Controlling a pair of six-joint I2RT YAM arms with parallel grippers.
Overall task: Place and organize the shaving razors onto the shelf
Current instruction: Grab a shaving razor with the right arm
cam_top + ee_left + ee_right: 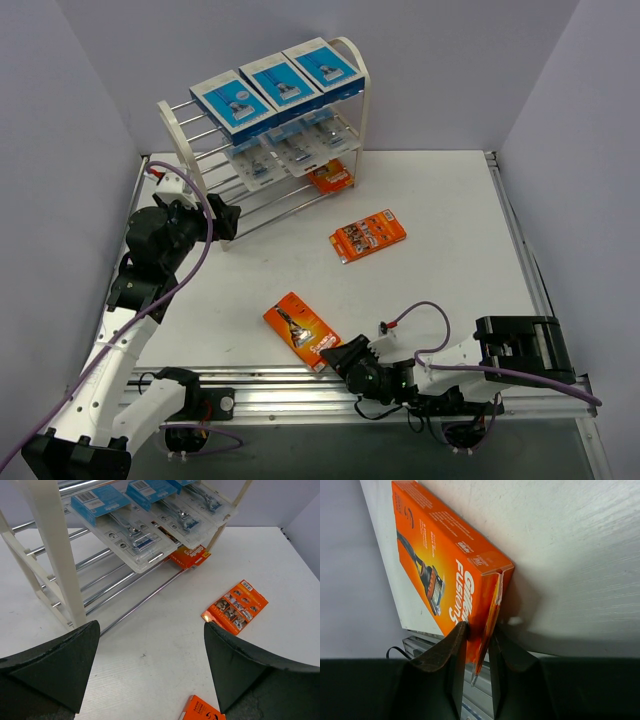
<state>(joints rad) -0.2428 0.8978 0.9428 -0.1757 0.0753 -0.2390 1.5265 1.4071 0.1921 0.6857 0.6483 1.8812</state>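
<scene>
White table [450,220] bears at its near edge one orange pack [301,330], probably light, its bendable end flap pinched by the nearly closed right gripper [479,630], a second orange pack [367,234] mid-table, the empty wide-open left gripper [228,218], and the shelf [178,130] with a third orange pack [330,177], three blister packs [295,150], three blue boxes [278,84].

A white table [440,200] with a faintly ribbed surface is enclosed on three sides by plain pale lilac-grey panels: a far wall [430,60], a left wall [50,150] and a right wall [590,150]. A silver rail [270,386] is fitted along the near edge and a metal strip [521,240] along the right edge. Soft, even light is cast; only faint shadows are seen.
</scene>
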